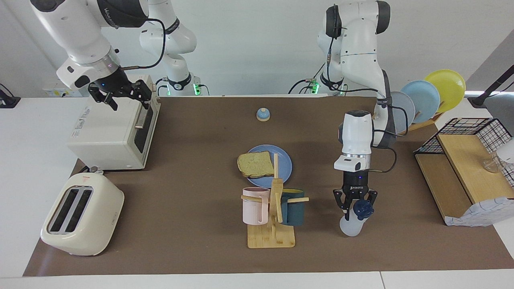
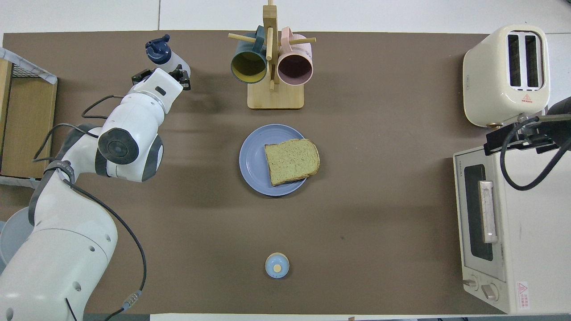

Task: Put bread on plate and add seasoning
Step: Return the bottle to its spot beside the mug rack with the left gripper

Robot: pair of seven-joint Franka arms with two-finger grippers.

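Observation:
The bread point(image 1: 255, 164) lies on the blue plate point(image 1: 283, 160) in the middle of the table and overhangs the plate's rim toward the right arm's end. In the overhead view the bread point(image 2: 292, 160) covers that half of the plate point(image 2: 252, 160). My left gripper point(image 1: 355, 204) points down with its fingers around the seasoning bottle point(image 1: 352, 225), which leans with its navy cap point(image 1: 363, 208) up. The bottle point(image 2: 163, 54) is farther from the robots than the plate, toward the left arm's end. My right gripper point(image 1: 124, 95) hangs open and empty over the toaster oven point(image 1: 108, 136).
A wooden mug rack point(image 1: 273, 237) with a pink mug point(image 1: 255, 205) and a teal mug point(image 1: 293, 208) stands beside the bottle. A blue bell point(image 1: 263, 114) sits near the robots. A cream toaster point(image 1: 82, 214), a rack of upright plates point(image 1: 425, 100) and a wire shelf point(image 1: 466, 168) stand at the table's ends.

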